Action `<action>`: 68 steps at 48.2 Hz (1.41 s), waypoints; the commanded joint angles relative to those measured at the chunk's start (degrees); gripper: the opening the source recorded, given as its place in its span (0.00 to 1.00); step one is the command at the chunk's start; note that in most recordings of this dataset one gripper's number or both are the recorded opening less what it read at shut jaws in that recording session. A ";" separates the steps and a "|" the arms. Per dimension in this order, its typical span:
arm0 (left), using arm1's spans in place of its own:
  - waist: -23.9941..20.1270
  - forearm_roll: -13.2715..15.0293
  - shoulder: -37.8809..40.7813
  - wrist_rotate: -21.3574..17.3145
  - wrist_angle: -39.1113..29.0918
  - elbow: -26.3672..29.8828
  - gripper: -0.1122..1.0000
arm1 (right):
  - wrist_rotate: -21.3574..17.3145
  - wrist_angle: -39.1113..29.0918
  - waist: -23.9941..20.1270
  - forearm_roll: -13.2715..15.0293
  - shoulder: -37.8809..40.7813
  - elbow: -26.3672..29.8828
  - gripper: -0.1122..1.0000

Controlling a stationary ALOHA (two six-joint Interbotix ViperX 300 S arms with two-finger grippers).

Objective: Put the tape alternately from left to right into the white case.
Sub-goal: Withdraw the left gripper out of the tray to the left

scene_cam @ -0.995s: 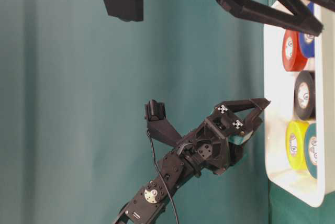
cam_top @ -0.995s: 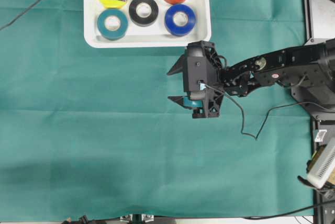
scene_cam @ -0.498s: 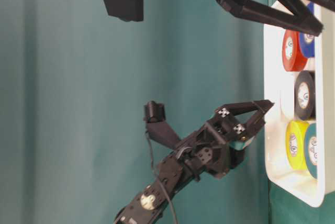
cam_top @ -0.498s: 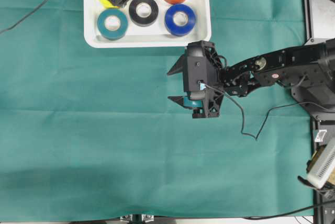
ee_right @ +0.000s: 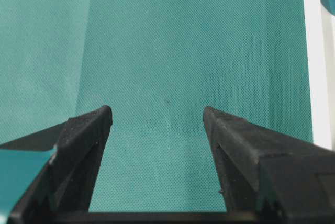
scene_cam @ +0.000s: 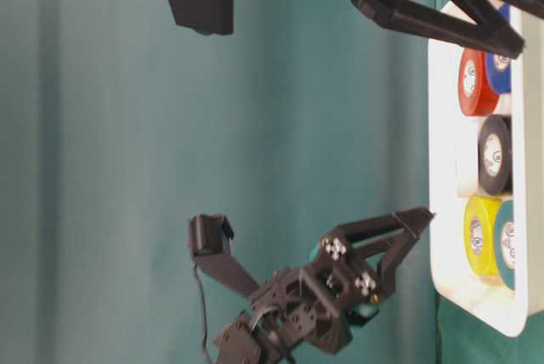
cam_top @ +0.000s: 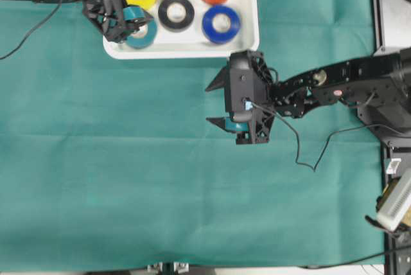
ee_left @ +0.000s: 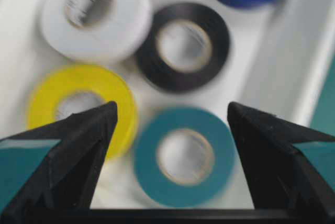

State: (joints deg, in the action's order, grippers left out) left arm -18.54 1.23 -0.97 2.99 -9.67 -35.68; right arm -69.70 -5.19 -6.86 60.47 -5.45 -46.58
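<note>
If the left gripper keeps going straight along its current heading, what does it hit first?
Most likely nothing: it is rising and backing away, though the wrist view shows the teal roll centred between the open fingers of the left gripper, lying in the white case. The yellow roll sits just off to the side.

The light is bright and even, coming from above, and the shadows on the green cloth (cam_top: 160, 178) are soft and faint. The overhead view is sharp, with only slight glare on the rim of the white case (cam_top: 250, 37). In the left wrist view the tape rolls are blurred, most of all the white roll (ee_left: 94, 14) and the yellow roll (ee_left: 78, 103). The table-level view is dimmer and a little soft. The right wrist view shows the cloth weave clearly.
</note>
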 commanded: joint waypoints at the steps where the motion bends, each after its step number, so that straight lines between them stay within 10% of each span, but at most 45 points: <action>1: 1.85 0.09 -3.16 -0.09 0.97 -1.05 0.86 | 0.00 0.09 -0.18 0.09 -1.85 0.70 0.81; 33: 15.56 0.09 -10.72 -0.26 6.77 -12.04 0.84 | 0.00 -1.93 -0.18 0.00 -1.85 0.97 0.81; 68: 17.75 0.09 -14.85 -0.35 12.48 -17.84 0.84 | 0.00 -1.93 -0.18 0.09 -1.85 1.58 0.81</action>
State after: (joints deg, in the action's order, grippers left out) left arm -1.05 1.23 -14.68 2.72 2.29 -53.96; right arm -69.70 -7.29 -6.94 60.47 -5.45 -46.32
